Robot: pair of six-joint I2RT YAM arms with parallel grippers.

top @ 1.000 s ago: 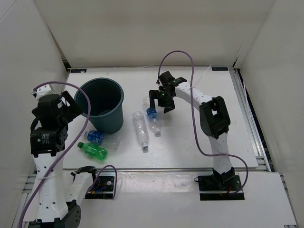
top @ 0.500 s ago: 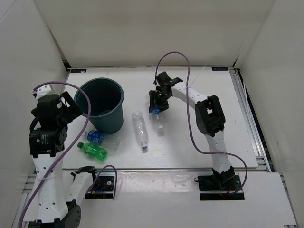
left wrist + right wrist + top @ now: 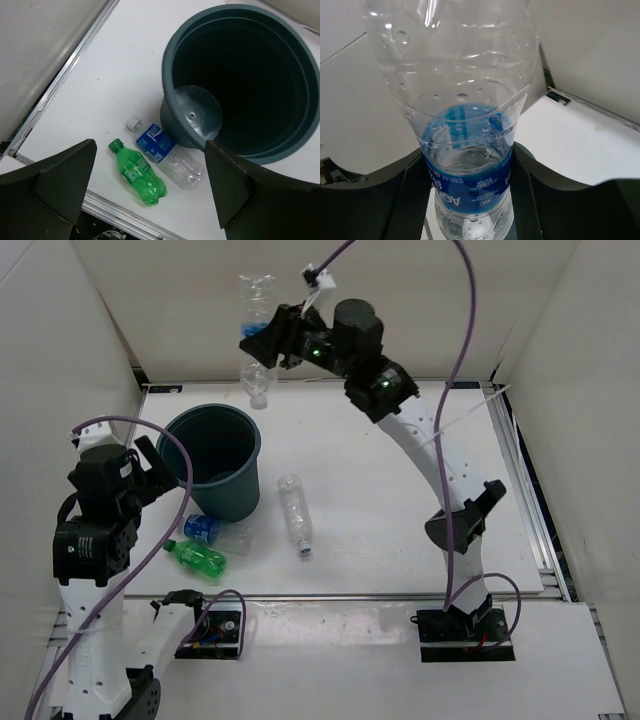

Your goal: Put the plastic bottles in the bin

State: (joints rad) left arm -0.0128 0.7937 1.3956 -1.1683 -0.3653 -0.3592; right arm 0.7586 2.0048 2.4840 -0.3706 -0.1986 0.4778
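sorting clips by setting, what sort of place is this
Likely a robot lab test cell: white table boxed in by white panels, left arm and right arm bolted at its near edge, loose purple cables.

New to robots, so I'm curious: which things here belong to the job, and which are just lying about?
Job: round dark teal-grey plastic bin; clear blue-labelled plastic bottle in the right pincer; clear plastic bottle mid-table; blue-labelled bottle beside the bin; bright green plastic bottle.
Lying about: black electronics box at the near edge.
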